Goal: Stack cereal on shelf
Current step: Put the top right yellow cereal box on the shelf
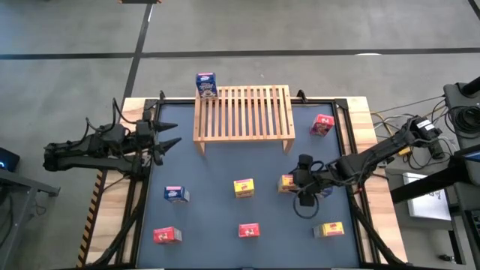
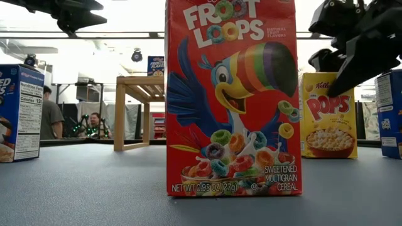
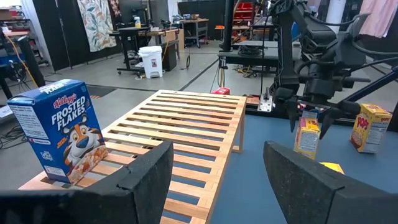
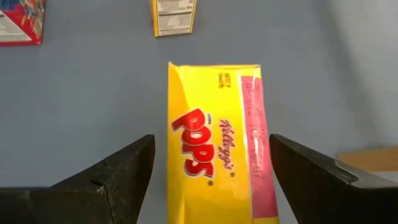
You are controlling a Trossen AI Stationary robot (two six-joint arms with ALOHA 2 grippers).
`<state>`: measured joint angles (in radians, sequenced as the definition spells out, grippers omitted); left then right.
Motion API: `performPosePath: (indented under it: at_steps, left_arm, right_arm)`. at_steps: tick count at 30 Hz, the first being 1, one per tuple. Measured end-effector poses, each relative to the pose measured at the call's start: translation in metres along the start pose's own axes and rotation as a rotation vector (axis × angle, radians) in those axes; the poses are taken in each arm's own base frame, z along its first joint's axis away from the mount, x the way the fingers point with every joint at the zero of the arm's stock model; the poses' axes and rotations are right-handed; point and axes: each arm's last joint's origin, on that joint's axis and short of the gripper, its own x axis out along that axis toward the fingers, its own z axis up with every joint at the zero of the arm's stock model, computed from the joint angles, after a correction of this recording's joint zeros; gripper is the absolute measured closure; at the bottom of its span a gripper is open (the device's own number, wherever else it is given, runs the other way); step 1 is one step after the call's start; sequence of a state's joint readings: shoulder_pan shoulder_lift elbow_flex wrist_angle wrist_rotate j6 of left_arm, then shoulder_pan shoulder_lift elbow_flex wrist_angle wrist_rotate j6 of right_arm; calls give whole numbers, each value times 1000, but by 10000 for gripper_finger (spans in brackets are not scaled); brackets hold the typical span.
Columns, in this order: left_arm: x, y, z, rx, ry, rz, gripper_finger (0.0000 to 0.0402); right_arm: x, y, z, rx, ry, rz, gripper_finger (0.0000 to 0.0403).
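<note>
The table (image 1: 225, 172) carries the shelf (image 1: 243, 112) at its far edge. One blue box (image 1: 206, 85) stands on the shelf's left end; the left wrist view alone reads it as Frosted Flakes (image 3: 59, 130). From above, eight more boxes show on the table: three red, three yellow and two blue, one of them half hidden under the right arm. The low view shows a red Froot Loops box (image 2: 232, 97) close up. The left hand (image 1: 166, 139) hangs open by the shelf's left end, holding nothing. The right hand (image 1: 304, 187) stands open over a yellow Pops box (image 1: 288, 183), its fingers (image 4: 112, 174) either side of that box (image 4: 217, 168) without touching.
</note>
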<state>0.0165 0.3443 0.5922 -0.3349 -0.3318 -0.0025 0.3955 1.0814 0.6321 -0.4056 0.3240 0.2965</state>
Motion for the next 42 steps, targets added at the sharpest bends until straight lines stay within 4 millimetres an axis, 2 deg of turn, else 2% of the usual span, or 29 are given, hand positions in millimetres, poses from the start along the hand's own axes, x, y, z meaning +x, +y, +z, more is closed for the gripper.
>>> performPosePath:
  at_steps: [8,15,33,42]
  left_arm:
    - [0,0,1,-2,-7,0,168]
    - [0,0,0,-1,-2,0,168]
    - [0,0,0,0,-2,0,168]
    - [0,0,0,0,-3,0,168]
  right_arm:
    - [11,-1,-2,18,13,35,112]
    - [15,-2,-5,14,27,31,138]
    - [1,-5,0,13,-37,57,249]
    - [-12,-8,3,26,-99,76,269]
